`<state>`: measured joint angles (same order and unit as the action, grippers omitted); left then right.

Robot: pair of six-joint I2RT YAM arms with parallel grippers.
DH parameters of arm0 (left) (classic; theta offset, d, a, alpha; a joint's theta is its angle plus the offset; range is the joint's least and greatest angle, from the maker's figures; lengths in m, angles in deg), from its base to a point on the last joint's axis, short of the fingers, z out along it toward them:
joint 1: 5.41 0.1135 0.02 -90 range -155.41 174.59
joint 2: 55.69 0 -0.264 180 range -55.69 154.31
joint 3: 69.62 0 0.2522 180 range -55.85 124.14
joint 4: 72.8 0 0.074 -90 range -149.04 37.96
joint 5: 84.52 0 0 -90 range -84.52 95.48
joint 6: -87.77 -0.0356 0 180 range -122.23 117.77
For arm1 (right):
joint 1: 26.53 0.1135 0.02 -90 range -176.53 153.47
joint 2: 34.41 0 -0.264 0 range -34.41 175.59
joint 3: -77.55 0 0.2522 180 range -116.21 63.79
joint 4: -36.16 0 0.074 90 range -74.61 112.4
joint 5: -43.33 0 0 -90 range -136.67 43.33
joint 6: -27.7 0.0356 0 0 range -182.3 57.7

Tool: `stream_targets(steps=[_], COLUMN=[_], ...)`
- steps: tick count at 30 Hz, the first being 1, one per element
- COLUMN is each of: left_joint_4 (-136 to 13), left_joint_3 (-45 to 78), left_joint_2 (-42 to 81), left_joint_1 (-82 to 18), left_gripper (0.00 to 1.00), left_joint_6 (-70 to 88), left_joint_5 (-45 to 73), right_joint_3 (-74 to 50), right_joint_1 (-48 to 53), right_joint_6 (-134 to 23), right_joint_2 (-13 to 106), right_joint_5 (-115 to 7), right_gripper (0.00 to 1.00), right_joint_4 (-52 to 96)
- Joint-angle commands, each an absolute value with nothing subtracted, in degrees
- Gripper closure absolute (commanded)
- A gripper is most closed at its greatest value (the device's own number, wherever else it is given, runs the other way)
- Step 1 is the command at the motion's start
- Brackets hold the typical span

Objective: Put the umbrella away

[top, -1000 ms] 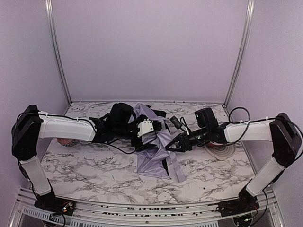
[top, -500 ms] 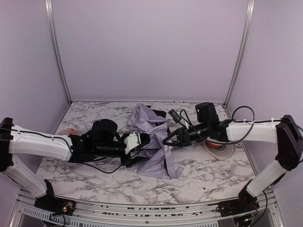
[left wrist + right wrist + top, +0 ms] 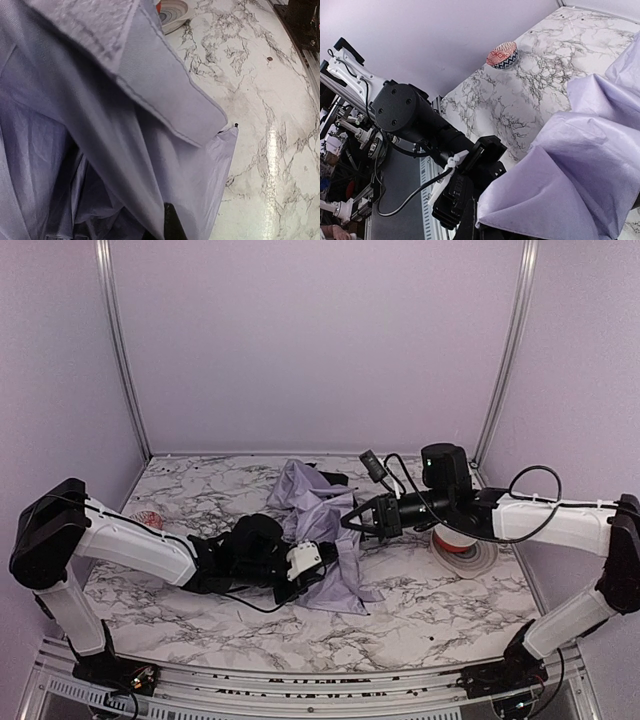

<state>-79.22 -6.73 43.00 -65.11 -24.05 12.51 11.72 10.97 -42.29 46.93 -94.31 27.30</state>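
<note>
Both arms (image 3: 140,545) (image 3: 545,520) stretch inward, the left low, the right raised, jaws pinching the umbrella (image 3: 340,575).

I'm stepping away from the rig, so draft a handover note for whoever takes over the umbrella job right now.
Left gripper: jaws shut on the umbrella cloth, near edge.
Right gripper: jaws shut on its cloth, right side.
Umbrella: loose crumpled heap, mid table, not rolled up.
Done: both grips apparently taken.
To do: gather the cloth, wrap it, put it away.
</note>
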Motion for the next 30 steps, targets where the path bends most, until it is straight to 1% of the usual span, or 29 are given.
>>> stream_targets(steps=[1,5,12,15,19,20,22,23,24,25,28,29,30], left_joint_4=[-83.1,-90.6,-100.8,-103.4,-109.4,-109.9,-110.0,-110.0,-110.1,-110.6,-111.2,-111.0,-110.2], left_joint_3=[-6.4,-6.8,-6.6,-6.8,-9.4,-10.0,-10.8,-12.1,-13.3,-16.1,-22.5,-24.3,-26.0], left_joint_2=[44.6,44.4,46.0,47.2,48.0,48.2,47.3,45.5,43.1,40.0,29.9,25.3,21.8], left_joint_1=[-65.4,-64.6,-62.0,-61.9,-61.8,-61.7,-61.9,-62.0,-62.1,-62.2,-62.3,-62.5,-62.9], left_gripper=[1.00,1.00,1.00,1.00,1.00,0.90,0.41,0.26,0.18,0.15,0.10,0.10,0.12], left_joint_6=[-23.0,-23.8,-32.3,-33.9,-32.2,-31.8,-29.1,-27.3,-25.6,-23.9,-19.7,-18.1,-16.7], left_joint_5=[8.2,-0.8,-7.6,-5.7,-3.1,-2.8,-2.2,-1.3,0.3,0.8,1.8,2.4,3.6], right_joint_3=[6.5,4.4,1.7,1.4,4.3,4.9,4.1,3.1,1.8,0.4,-2.0,-2.2,-2.6], right_joint_1=[11.0,13.3,14.2,14.4,14.8,14.9,14.8,14.8,14.7,14.5,13.8,13.6,13.3], right_joint_6=[-37.0,-38.0,-37.8,-37.1,-33.1,-32.5,-33.9,-35.5,-37.0,-38.3,-39.4,-39.0,-38.6], right_joint_2=[43.0,43.1,42.1,41.6,42.1,42.2,43.1,44.0,45.3,46.6,50.1,51.0,51.8], right_joint_5=[-92.9,-92.1,-94.5,-94.7,-97.3,-97.2,-94.9,-93.7,-92.6,-91.5,-90.6,-90.6,-90.8], right_gripper=[1.00,1.00,1.00,1.00,1.00,1.00,1.00,1.00,1.00,1.00,1.00,1.00,1.00], right_joint_4=[30.1,25.2,21.0,19.8,23.4,24.7,25.4,24.5,23.2,22.0,22.0,22.8,23.7])
